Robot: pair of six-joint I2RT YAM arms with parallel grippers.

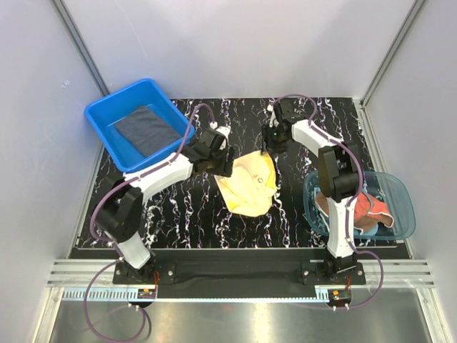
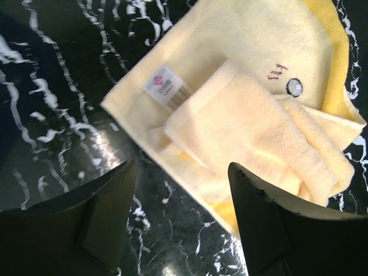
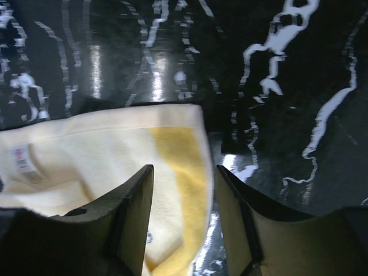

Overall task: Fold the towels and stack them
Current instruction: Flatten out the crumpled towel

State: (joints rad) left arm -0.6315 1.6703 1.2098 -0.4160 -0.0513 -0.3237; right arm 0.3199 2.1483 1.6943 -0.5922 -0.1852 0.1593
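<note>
Both your grippers are released. The left gripper [image 2: 181, 167] sits spread just beside the one yellow towel [image 1: 251, 182], mid-table, and the right gripper [image 3: 184, 169] sits spread over its far edge. One dark grey towel [image 1: 146, 130] lies in the blue tub [image 1: 96, 118] at the far-left corner. A brown-and-red towel [image 1: 368, 207] sits in the teal bowl [image 1: 400, 187] at the right edge.

Right gripper [image 3: 184, 172]: jaws apart, positioned over the edge of a soft pale-yellow cloth towel [image 3: 86, 149] lying on the glossy black, white-veined table top [image 3: 299, 69].
</note>
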